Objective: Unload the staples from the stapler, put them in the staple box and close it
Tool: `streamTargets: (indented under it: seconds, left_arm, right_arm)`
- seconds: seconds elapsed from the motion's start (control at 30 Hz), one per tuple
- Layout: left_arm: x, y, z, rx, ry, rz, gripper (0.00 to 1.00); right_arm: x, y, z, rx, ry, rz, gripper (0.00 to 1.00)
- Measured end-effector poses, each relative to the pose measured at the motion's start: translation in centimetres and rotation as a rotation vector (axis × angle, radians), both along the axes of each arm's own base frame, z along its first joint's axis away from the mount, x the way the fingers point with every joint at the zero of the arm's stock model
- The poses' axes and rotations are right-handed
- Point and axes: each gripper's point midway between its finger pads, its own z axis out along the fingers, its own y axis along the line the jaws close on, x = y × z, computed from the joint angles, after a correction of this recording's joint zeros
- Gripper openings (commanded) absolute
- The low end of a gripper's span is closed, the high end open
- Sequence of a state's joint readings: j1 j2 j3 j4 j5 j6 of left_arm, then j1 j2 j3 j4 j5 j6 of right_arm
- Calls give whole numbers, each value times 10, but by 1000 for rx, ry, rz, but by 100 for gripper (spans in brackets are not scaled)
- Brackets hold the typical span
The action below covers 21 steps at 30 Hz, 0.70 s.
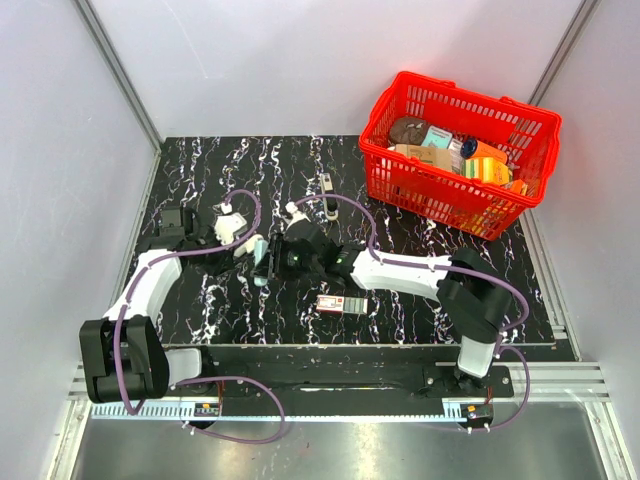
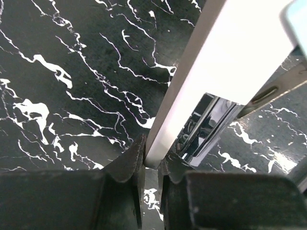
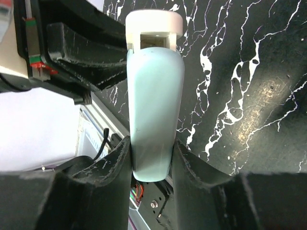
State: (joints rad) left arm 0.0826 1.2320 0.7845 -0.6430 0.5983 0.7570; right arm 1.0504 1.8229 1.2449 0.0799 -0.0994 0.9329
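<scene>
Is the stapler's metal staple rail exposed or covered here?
Exposed: the left wrist view shows the shiny metal rail bare beside the white arm pinched by the left gripper.

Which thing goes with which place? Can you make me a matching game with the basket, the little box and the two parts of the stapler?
1 red basket
2 small box
3 stapler's mint body
4 stapler's white arm

A pinched in left gripper
B far right corner
C lying flat on table, near side
D clamped in right gripper

Pairs: 1-B, 2-C, 3-D, 4-A
</scene>
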Motion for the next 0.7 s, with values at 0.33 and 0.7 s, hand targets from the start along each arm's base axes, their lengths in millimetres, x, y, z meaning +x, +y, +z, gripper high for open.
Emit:
streamTargets:
  seconds: [0.33, 0.7]
  left_arm:
    - [26, 6, -2, 83, -144, -27, 0]
    - [37, 6, -6, 221, -385, -59, 0]
  right_arm:
    - [-3, -12, -5, -91, -148, 100, 0]
    - [-15, -20, -23, -236, -289, 175, 0]
